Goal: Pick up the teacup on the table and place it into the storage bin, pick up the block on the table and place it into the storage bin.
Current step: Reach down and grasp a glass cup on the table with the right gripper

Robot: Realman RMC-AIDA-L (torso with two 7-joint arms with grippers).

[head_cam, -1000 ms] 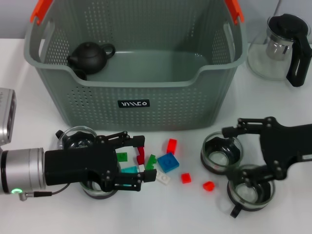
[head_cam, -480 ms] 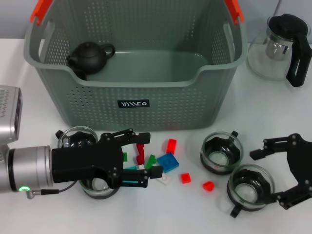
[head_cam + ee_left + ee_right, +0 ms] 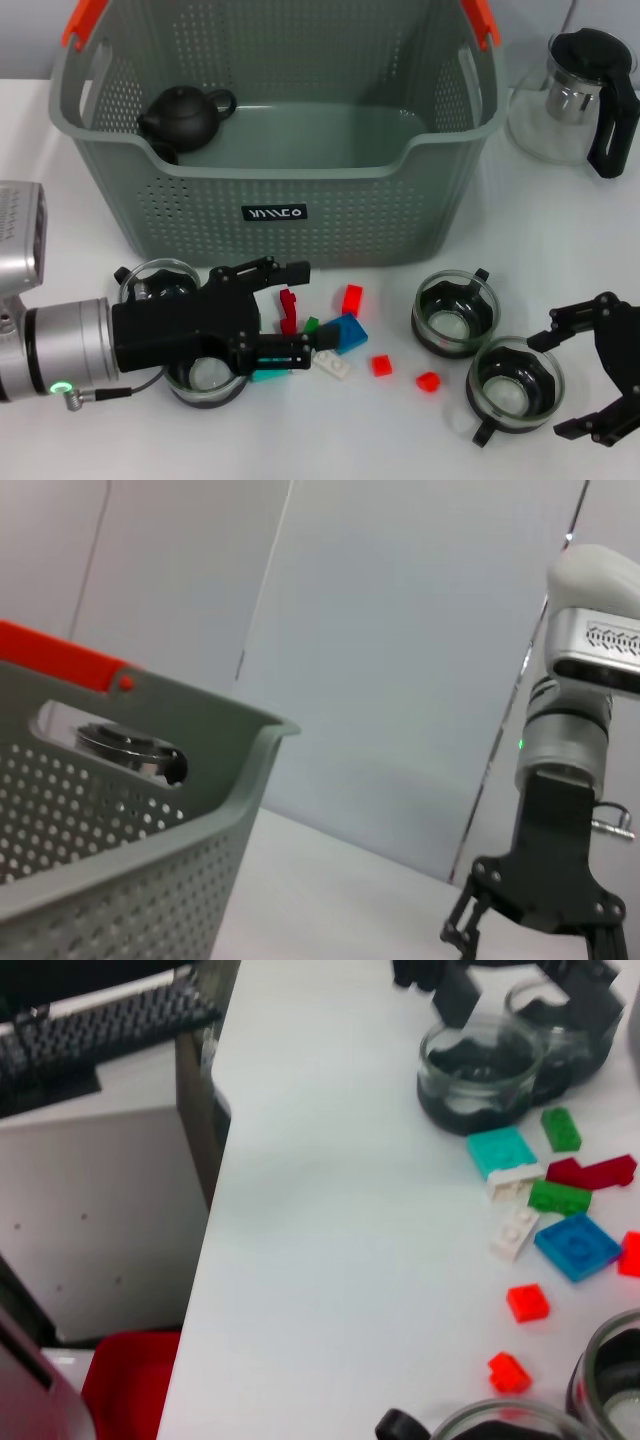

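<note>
Just in front of the storage bin (image 3: 275,150), over the white table (image 3: 400,440), the left gripper (image 3: 298,310) is held well above the scatter of small blocks, its two black fingers (image 3: 280,270) spread wide with nothing clamped between them; a dark red block (image 3: 288,308) and a green block (image 3: 311,325) sit below the gap, a teal block (image 3: 266,375) lies under the nearer finger, and neither finger touches a block. Behind those fingers the gripper's black body covers part of two glass teacups (image 3: 160,285) that stand before the bin's front wall toward the robot's left. Past the fingertips, still in front of the bin, lie a blue block (image 3: 346,332), a white block (image 3: 331,363) and three bright red blocks (image 3: 352,299). Farther toward the robot's right stand two more glass teacups (image 3: 455,312), the nearer one (image 3: 514,385) just beside the right gripper (image 3: 588,385), whose fingers are also parted wide and hold nothing. Inside the bin, at its left rear corner, rests a black teapot (image 3: 183,115). Beyond the bin's right end stands a glass pitcher (image 3: 578,98) with a black lid and handle.
</note>
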